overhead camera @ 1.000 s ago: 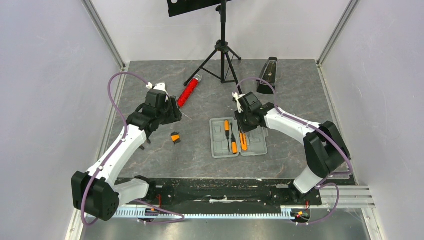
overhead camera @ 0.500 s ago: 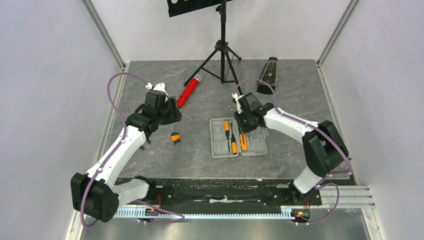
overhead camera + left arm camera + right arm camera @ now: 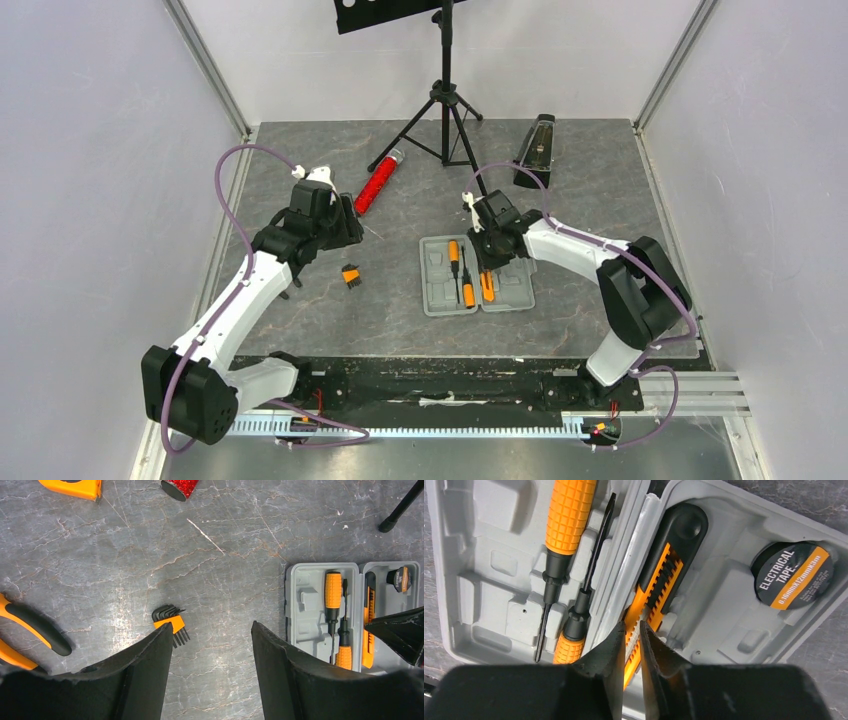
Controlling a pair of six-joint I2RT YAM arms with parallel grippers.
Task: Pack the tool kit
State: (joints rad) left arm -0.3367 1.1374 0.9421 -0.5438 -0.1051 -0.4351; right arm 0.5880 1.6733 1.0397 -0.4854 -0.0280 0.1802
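The grey tool case [image 3: 436, 272] lies open mid-table. Two orange-and-black screwdrivers [image 3: 569, 515] sit in its left half, and a utility knife [image 3: 669, 560] and a roll of electrical tape [image 3: 794, 575] in its right half. My right gripper [image 3: 632, 624] hangs just over the knife's middle, shut to a thin slit with nothing between the fingers. My left gripper [image 3: 211, 625] is open and empty above bare table. An orange hex-key set [image 3: 170, 622] lies by its left fingertip. Pliers [image 3: 35, 630] and an orange tape measure [image 3: 70, 486] lie on the table further left.
A red glittery cylinder [image 3: 378, 182] lies behind the left gripper. A black tripod stand [image 3: 447, 110] and a black metronome [image 3: 537, 150] stand at the back. Enclosure walls rise on both sides of the table.
The right gripper's jaws have narrowed and it has shifted slightly down over the knife. The left arm has not moved.
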